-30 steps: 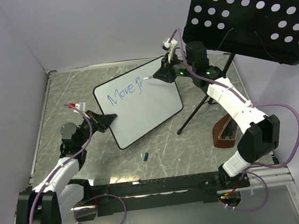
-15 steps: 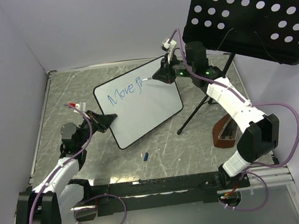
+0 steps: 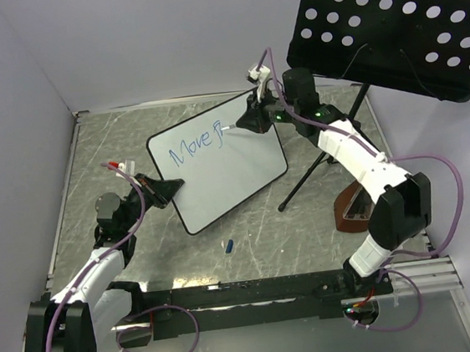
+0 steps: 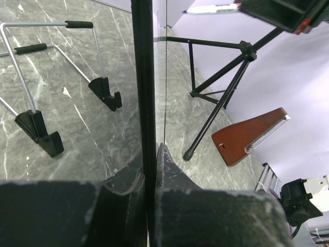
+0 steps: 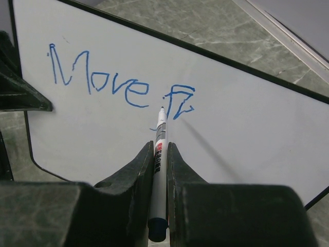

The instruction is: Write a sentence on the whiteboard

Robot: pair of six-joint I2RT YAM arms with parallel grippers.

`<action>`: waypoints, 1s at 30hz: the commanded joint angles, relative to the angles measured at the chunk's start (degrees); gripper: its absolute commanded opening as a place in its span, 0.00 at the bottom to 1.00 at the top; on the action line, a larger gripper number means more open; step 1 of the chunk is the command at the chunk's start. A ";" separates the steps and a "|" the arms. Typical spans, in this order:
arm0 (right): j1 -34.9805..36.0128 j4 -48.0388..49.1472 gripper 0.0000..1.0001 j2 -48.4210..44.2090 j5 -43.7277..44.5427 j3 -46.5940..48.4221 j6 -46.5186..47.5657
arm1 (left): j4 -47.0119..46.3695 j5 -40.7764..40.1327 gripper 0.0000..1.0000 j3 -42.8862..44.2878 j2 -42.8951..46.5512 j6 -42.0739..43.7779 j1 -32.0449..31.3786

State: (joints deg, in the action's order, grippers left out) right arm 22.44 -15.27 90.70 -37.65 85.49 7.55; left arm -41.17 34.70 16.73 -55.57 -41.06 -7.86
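Top view: flat white rectangular whiteboard with thin black rim [image 3: 226,173] is held up above the grey marbled bench [image 3: 113,138]. The blue handwritten sentence [image 3: 192,147] runs along the board's 11 o'clock part. Left claw [image 3: 171,185] is clamped on the board's rim at its 9 o'clock edge. Right claw [image 3: 242,125] hangs over the board at 1 o'clock, closed on a slim white marker with blue end [image 3: 228,128] whose tip points toward 9 o'clock at the end of the writing. A small blue cap [image 3: 228,246] lies on the bench at the board's 6 o'clock, apart from it. A brown wedge-shaped metronome [image 3: 356,205] stands at 4 o'clock, with the black perforated music-stand panel [image 3: 395,16] overhead at 2 o'clock. Left wrist view: board seen edge-on, black rim [image 4: 143,77] running up from the left claw [image 4: 152,154], fingers pinched tight on either face. Metronome [image 4: 249,136] at 3 o'clock, black tripod legs [image 4: 221,87] beside it. Right wrist view: right claw [image 5: 160,149] grips the marker [image 5: 159,170] along its barrel, tip toward 12 o'clock. The sentence [image 5: 103,80] reads "Move" plus a few strokes of a next word. The tip is just below those strokes; contact with the whiteboard [image 5: 247,134] cannot be told.
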 commanded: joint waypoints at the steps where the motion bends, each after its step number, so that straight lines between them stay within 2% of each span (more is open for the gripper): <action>1: 0.68 0.06 0.00 1.94 1.26 2.57 0.53 | 1.70 1.78 0.01 0.58 0.46 6.43 -0.32; 30: 1.91 0.15 0.00 4.31 4.69 4.07 -0.34 | 1.62 2.13 0.01 0.76 0.11 6.34 -0.32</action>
State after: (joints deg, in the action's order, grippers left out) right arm 24.01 -16.53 94.19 -33.43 86.28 7.77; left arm -40.91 34.68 16.73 -55.59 -41.17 -7.86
